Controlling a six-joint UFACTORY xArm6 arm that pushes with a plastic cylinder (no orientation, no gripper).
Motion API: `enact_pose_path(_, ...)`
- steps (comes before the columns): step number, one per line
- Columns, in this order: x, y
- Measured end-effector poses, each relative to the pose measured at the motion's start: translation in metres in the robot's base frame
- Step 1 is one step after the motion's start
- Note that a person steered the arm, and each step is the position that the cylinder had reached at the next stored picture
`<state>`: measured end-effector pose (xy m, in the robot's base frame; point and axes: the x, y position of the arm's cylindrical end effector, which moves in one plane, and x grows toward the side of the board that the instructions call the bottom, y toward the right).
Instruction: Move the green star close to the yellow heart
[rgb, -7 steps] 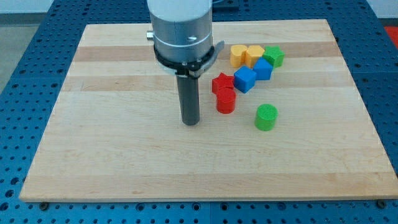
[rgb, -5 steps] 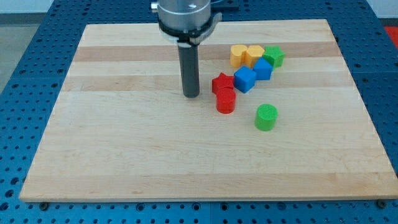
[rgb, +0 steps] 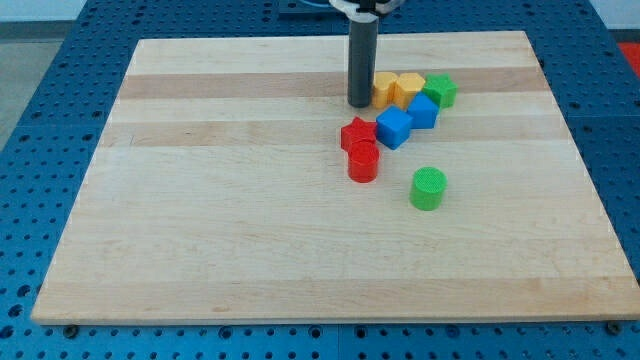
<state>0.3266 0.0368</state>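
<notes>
Green star-shaped block (rgb: 441, 90) near board's top-right corner, touching yellow hexagon block (rgb: 409, 88) | my tip (rgb: 359, 103) just left of yellow heart block (rgb: 384, 89) | no gripper, bare rod

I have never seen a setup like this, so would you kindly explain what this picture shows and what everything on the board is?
There is one camera view, looking down at an angle onto a wooden board. The dark upright rod is the end of a robot arm; it has no jaws and holds nothing. It only pushes blocks by sliding my tip along the board.

My tip stands just to the view's left of the yellow heart. Next to that, toward the view's right, come a yellow hexagon and the green star. Below them sit two blue blocks, a red star, a red cylinder and, apart, a green cylinder.
</notes>
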Motion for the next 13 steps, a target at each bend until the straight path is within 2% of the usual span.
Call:
enact_pose_path(1, -0.010, 0.003)
enact_pose_path(3, -0.065, 0.008)
enact_pose_path(5, -0.077, 0.078)
enact_pose_path(9, -0.020, 0.166)
enact_pose_path(11, 0.018, 0.160)
enact_pose_path(13, 0.007, 0.102)
